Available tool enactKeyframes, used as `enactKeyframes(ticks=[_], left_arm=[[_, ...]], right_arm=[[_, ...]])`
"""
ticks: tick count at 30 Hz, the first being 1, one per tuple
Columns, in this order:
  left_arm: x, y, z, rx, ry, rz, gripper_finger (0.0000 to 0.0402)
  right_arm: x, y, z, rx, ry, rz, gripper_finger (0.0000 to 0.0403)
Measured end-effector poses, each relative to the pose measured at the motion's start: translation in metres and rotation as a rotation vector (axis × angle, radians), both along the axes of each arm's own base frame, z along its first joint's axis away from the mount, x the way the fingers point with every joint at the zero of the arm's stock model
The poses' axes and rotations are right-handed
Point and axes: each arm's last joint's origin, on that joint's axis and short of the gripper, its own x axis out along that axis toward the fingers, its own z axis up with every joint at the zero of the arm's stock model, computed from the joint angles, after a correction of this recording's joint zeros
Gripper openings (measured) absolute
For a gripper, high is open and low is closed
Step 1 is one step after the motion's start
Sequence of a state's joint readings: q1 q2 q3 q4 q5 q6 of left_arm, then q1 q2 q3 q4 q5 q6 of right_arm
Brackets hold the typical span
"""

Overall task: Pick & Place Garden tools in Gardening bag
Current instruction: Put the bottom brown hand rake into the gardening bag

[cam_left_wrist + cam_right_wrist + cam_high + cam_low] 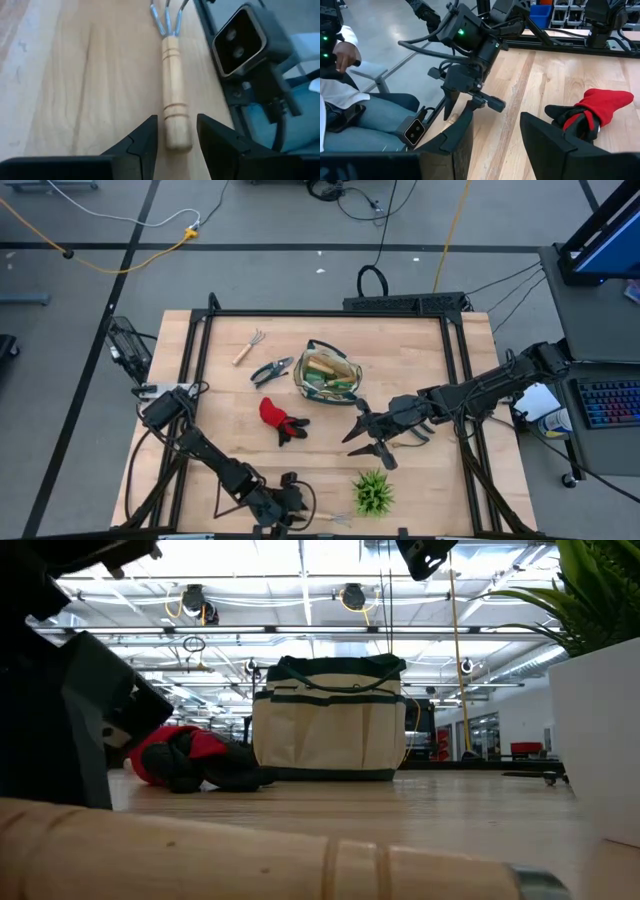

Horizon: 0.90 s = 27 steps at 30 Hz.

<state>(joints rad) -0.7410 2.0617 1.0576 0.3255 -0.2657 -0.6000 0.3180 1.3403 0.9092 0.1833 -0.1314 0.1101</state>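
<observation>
A small rake with a wooden handle [172,95] lies along the table's near edge [335,518]. My left gripper [177,120] is low over it and open, with one finger on each side of the handle's free end and a thin gap showing on both sides. The cream gardening bag [328,373] stands upright at the table's middle with tools inside. Left of it lie pruning shears [272,370], a second rake [248,347] and the red-and-black glove [280,420]. My right gripper [362,442] hangs open above the table between the bag and the plant, with nothing in it.
A green spiky plant [373,492] in a white pot [600,740] stands near the front edge, right of the rake. A small camera [245,40] sits just past that edge. A seated person [350,100] is beyond the table.
</observation>
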Motion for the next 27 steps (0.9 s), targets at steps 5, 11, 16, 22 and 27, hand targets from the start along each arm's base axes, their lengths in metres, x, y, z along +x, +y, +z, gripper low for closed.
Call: enactKeyframes(ticks=[5, 11, 16, 22, 27], left_arm=[[0.0, 0.001, 0.0, 0.029, -0.001, -0.007, 0.014], [0.001, 0.003, -0.001, 0.073, -0.015, -0.028, 0.0117], [0.006, 0.009, -0.001, 0.076, -0.012, -0.013, 0.0066], [0.011, 0.014, 0.0, 0.08, -0.024, -0.009, 0.0066], [0.013, 0.017, 0.015, 0.073, -0.054, -0.033, 0.0066]], right_arm=[[0.0, 0.0, 0.0, 0.001, 0.0, 0.0, 0.0155], [0.0, 0.0, 0.0, 0.001, 0.0, 0.0, 0.0155], [0.0, 0.0, 0.0, 0.001, 0.0, 0.0, 0.0155], [0.0, 0.0, 0.0, 0.001, 0.0, 0.0, 0.0155], [0.0, 0.0, 0.001, -0.006, -0.016, 0.003, 0.0155]])
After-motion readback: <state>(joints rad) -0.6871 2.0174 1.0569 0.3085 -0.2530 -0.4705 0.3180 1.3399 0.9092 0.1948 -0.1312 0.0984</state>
